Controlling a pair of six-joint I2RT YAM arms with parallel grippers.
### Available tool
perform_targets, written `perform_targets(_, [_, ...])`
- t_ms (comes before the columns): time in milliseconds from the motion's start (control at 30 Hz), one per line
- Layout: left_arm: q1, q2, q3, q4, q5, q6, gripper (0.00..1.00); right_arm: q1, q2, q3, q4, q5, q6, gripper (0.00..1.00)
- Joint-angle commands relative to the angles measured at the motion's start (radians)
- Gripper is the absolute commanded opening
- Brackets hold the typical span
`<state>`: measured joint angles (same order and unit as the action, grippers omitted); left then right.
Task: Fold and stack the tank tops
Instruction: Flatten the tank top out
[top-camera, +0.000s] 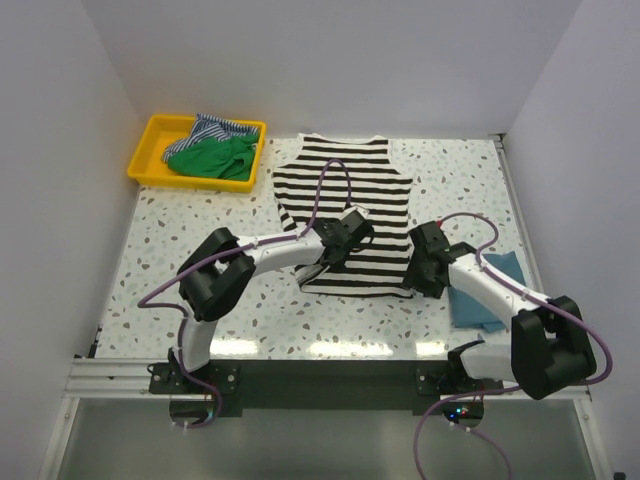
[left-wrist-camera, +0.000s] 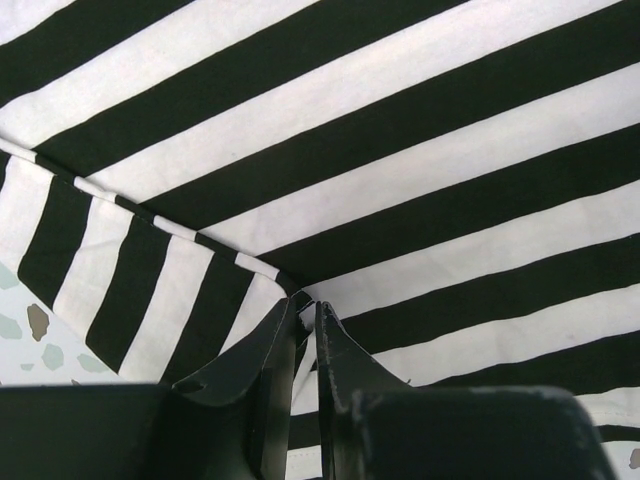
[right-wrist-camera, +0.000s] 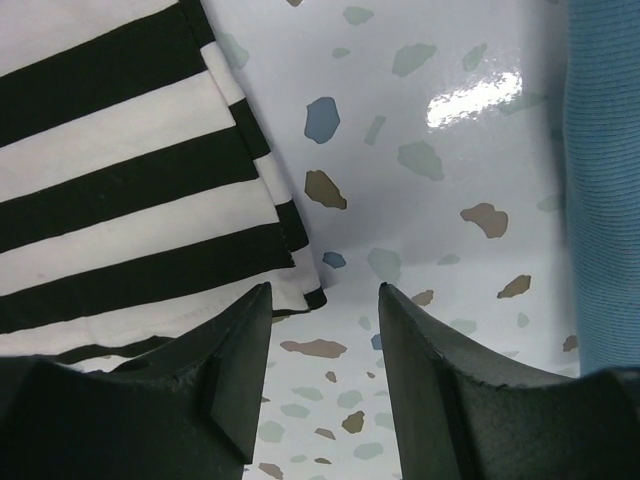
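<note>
We see the black-and-white striped tank top (top-camera: 340, 190) spread flat in the middle of the desk (top-camera: 180, 230). The left claw (left-wrist-camera: 307, 305) is clenched on a raised fold of it near the hem. The right claw (right-wrist-camera: 325, 292) is released, its 2 fingers apart on either side of the hem corner. The teal-blue top (top-camera: 485, 295) lies by the right arm. The green top (top-camera: 210, 158) and the blue-striped top (top-camera: 215, 128) sit in the yellow tray (top-camera: 146, 160).
</note>
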<state>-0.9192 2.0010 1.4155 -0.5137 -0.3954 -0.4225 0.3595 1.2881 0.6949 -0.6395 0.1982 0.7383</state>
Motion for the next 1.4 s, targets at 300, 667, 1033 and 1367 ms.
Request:
perform_targets(300, [-0.007,0.002,0.011,0.037,0.009,0.021,0.28,-0.001,-0.007,-0.054,0.077,-0.062,0.038,0.47])
perform_targets(667, [-0.006,0.019,-0.001,0.044,0.007,0.014,0.30,-0.001,0.030,-0.071,0.110,-0.052,0.042,0.34])
perform_targets(1033, [0.072,-0.154,0.017,-0.037,-0.053,0.044,0.00,-0.004,-0.003,0.116,-0.035,0.026,-0.005,0.00])
perform_targets(1367, [0.387,-0.456,0.004,-0.072,0.134,0.036,0.00,-0.085,0.046,0.406,-0.198,0.050,-0.105,0.00])
